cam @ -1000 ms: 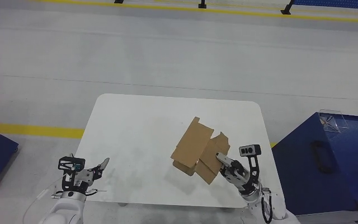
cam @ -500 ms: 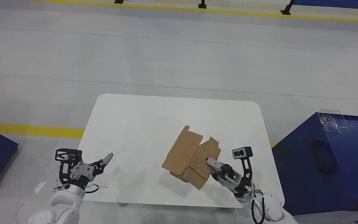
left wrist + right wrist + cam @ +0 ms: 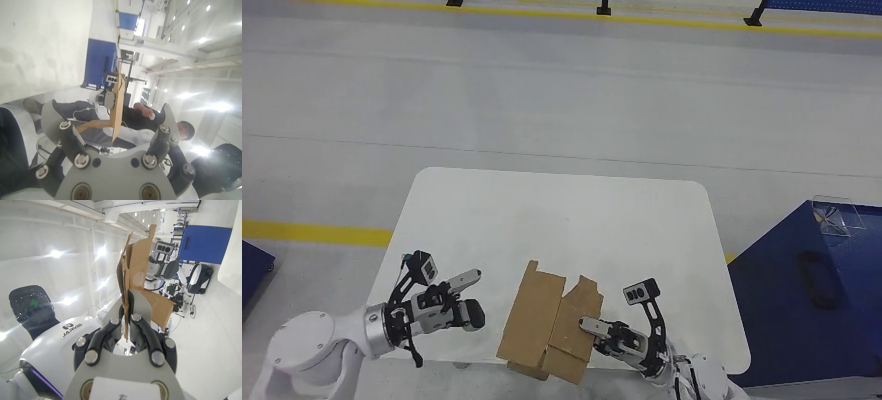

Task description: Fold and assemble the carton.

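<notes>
We see a white, round-cornered rectangular table [image 3: 542,220] with a brown, flattened corrugated-cardboard carton [image 3: 542,325] over its near edge, about midway along it. The carton is tilted up off the tabletop, and we cannot tell whether its lowest corner touches the table. In the right wrist view, the carton [image 3: 140,256] stands nearly edge-on, its layers pressed together and one flap splayed out to the side. The left wrist view has the carton [image 3: 118,106] as a thin upright sheet.

The right gripper [image 3: 587,326], over the table's near edge, is clamped tight on the carton's right-hand border [image 3: 127,298]. The left gripper [image 3: 472,295] hangs over the table's near-left part, apart from the carton, its fingers [image 3: 166,113] spread wide and holding nothing.
</notes>
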Tool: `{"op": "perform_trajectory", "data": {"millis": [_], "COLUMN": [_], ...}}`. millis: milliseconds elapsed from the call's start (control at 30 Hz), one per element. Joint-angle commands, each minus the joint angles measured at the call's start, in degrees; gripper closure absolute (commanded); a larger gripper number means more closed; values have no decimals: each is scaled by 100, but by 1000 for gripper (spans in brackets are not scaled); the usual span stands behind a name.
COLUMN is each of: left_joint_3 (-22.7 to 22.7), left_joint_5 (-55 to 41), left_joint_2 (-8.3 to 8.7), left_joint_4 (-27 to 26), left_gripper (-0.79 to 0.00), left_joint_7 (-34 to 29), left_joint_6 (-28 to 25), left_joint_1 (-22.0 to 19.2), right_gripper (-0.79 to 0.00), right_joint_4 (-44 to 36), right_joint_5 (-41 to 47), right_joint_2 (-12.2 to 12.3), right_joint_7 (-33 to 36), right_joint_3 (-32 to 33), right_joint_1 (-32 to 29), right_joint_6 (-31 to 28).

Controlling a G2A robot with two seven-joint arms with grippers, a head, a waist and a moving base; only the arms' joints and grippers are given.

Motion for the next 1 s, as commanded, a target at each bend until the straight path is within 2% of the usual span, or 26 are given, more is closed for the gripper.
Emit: {"op": "perform_trajectory", "data": {"millis": [0, 67, 100, 133, 167, 233, 300, 367, 567, 600, 633, 900, 967], "left_joint_3": [98, 171, 216, 244, 262, 298, 298, 304, 361, 372, 372, 372, 315], "left_joint_5": [-108, -75, -56, -38, 5, -10, -67, -129, -224, -189, -189, -189, -413], "left_joint_2": [13, 33, 43, 53, 63, 81, 98, 115, 172, 184, 184, 184, 157], "left_joint_4": [-5, -9, -16, -24, -35, -25, 15, 52, 118, 105, 105, 105, 144], "left_gripper": [-785, -628, -514, -360, -268, -157, -129, 0, 0, 0, 0, 0, 0], "left_joint_7": [-159, -259, -313, -343, -344, -382, -391, -402, -534, -539, -539, -539, -59], "left_joint_6": [-41, -80, -76, -97, -136, -142, -100, -69, -14, 7, 7, 7, -174], "left_joint_1": [5, 58, 84, 102, 122, 156, 143, 112, 42, 34, 34, 34, 31], "right_gripper": [0, 0, 0, 0, 0, 0, 0, 0, 0, -22, -785, -785, -785], "right_joint_4": [28, 51, 60, 74, 90, 119, 139, 178, 208, 208, 208, 208, 163], "right_joint_5": [-134, -245, -284, -321, -365, -431, -431, -435, -528, -528, -528, -528, -1168], "right_joint_2": [-24, -51, -65, -78, -90, -109, -123, -131, -144, -144, -144, -144, -114], "right_joint_7": [-24, -50, -80, -104, -129, -178, -197, -216, -287, -287, -287, -287, -275], "right_joint_3": [-132, -261, -313, -361, -401, -460, -500, -509, -500, -500, -500, -500, -381], "right_joint_1": [35, 79, 102, 125, 151, 190, 210, 225, 260, 260, 260, 260, 329], "right_joint_6": [18, 10, -10, -21, -31, -54, -50, -46, 27, 27, 27, 27, -140]}}
